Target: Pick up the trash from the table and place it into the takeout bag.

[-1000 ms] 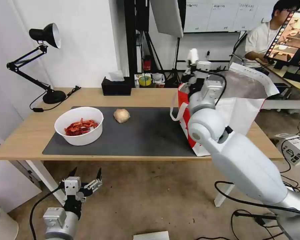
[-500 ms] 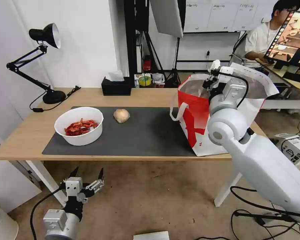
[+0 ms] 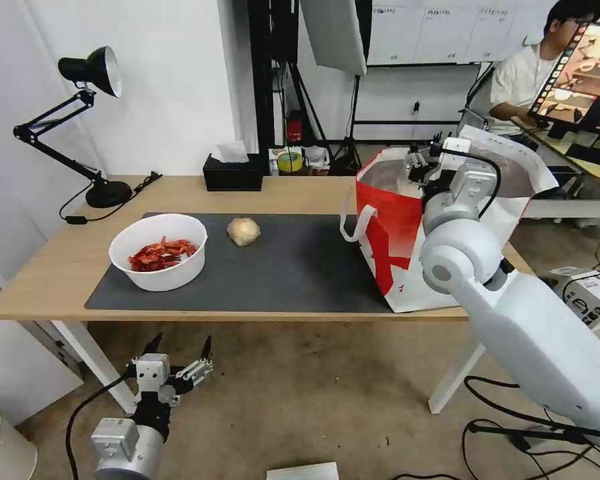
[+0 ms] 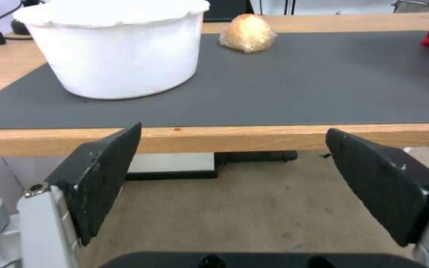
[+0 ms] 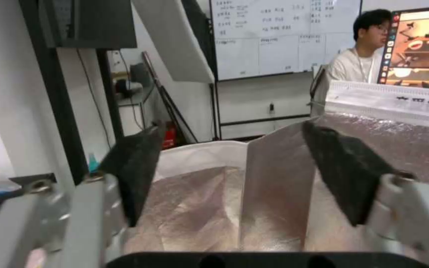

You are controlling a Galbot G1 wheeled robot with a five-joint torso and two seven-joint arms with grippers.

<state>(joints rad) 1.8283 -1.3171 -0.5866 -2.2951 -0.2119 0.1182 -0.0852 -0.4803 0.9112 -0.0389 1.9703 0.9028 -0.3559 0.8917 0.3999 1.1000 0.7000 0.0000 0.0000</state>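
Over the open mouth of the takeout bag (image 3: 393, 240), at the right end of the worktop (image 3: 60, 267), the right tool (image 3: 425, 160) hangs with its pads spread and nothing between them; in the right wrist view the silver foil lining lies just beyond the black pads (image 5: 135, 175). The step in hand looks like the release into the bag, apparently done, so the sound way to finish it is to lift the tool straight up clear of the rim and the white loop handle (image 3: 351, 220) before swinging across, lest it snag and drag the soft bag over.

Two pieces of trash lie on the dark mat (image 3: 293, 267): the white bowl of red shells (image 3: 159, 251) at its left end and the beige lumpy ball (image 3: 243, 231) just beside it, apart from it. The ball is light and should want only a gentle pinch; the bowl needs a level carry so that nothing spills.

The left tool (image 3: 180, 350) waits below the worktop's front edge, released and empty.
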